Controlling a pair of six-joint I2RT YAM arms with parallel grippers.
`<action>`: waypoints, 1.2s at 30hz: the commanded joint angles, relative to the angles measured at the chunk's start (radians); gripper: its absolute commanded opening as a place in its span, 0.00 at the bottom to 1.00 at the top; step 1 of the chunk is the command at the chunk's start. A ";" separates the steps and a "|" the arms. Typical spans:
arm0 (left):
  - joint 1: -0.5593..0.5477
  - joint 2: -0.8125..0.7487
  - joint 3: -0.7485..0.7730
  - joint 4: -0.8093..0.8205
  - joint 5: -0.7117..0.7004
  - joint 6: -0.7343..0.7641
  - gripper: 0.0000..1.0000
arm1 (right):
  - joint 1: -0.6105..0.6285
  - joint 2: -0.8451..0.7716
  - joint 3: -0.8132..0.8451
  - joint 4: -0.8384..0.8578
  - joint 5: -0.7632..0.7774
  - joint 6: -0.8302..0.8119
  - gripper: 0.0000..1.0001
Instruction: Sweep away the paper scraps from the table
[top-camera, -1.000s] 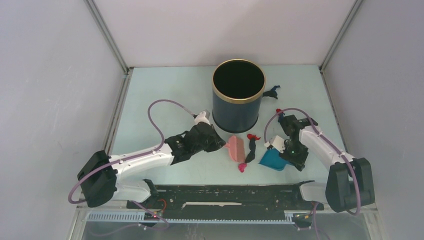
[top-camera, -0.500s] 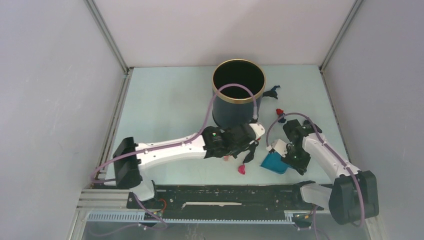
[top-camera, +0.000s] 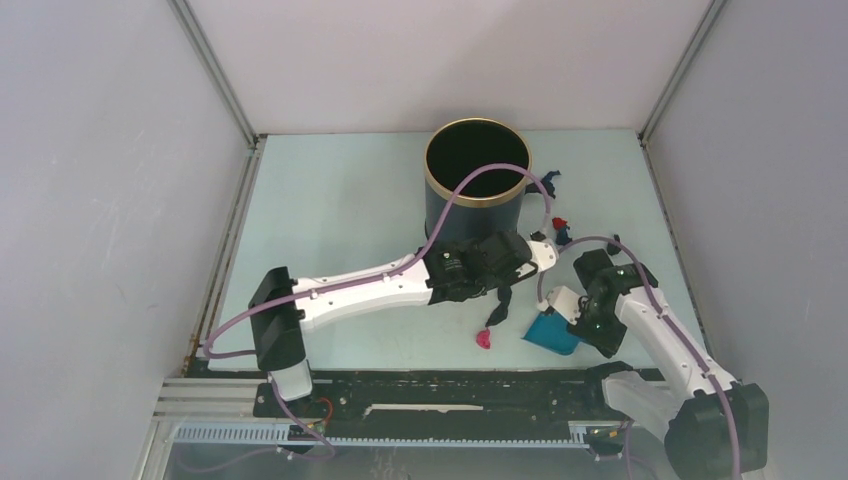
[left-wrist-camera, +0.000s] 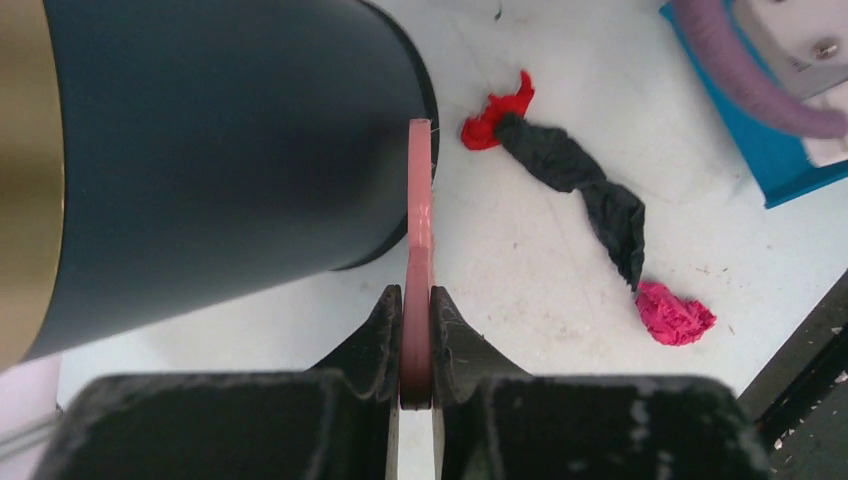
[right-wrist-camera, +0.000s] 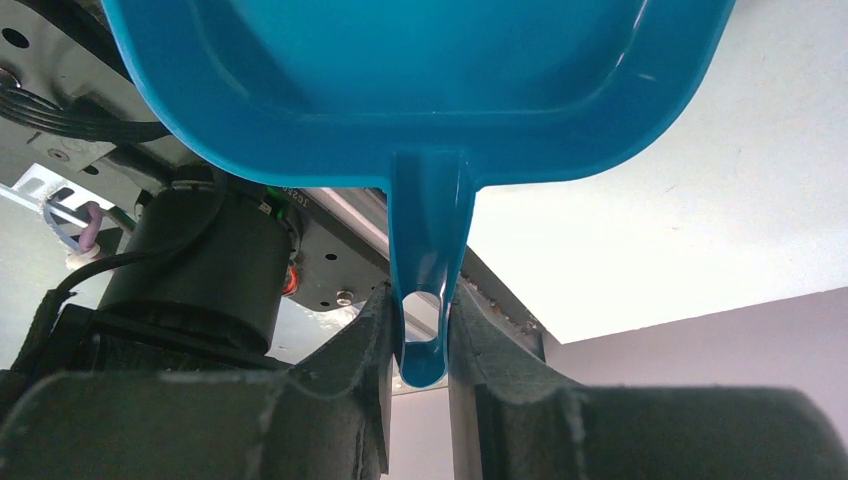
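While the job looks barely begun, both tools are in hand and set near the litter. At the left, the pale light-blue table (top-camera: 330, 200) is bare. The left gripper (left-wrist-camera: 415, 300) has its jaws pressed together on the thin pink hand brush (left-wrist-camera: 418, 200), seen edge-on in the left wrist view and reaching towards the foot of the dark navy cylindrical bin with a gold rim (left-wrist-camera: 220, 150). Just right of the brush lie three of the crumpled paper scraps: a red scrap (left-wrist-camera: 497, 108), a twisted black scrap (left-wrist-camera: 585, 185) touching it, and a magenta wad (left-wrist-camera: 675, 313) at the black one's near end. From above, that magenta wad (top-camera: 484, 339) sits a little short of the blue plastic dustpan (top-camera: 550, 330), apart from it. The right gripper (right-wrist-camera: 425, 330) pinches the dustpan's handle between its fingers. No scrap shows on the visible part of the pan, though its inside is largely hidden. Farther back, a small red bit (top-camera: 559, 223) and a dark blue bit (top-camera: 563, 237) lie beside the bin, and another dark scrap (top-camera: 545, 183) rests by its right wall. So every scrap I can see is on the table, and all the sweeping is left to do.
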 joint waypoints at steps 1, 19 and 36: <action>0.002 -0.039 0.021 0.139 0.099 0.089 0.00 | -0.001 -0.020 -0.005 -0.014 -0.012 -0.019 0.00; 0.025 0.130 0.046 0.216 0.217 0.197 0.00 | 0.061 -0.020 -0.016 0.008 -0.020 -0.003 0.00; -0.003 -0.147 -0.093 0.140 0.363 -0.064 0.00 | 0.213 0.022 -0.068 0.107 0.054 0.036 0.00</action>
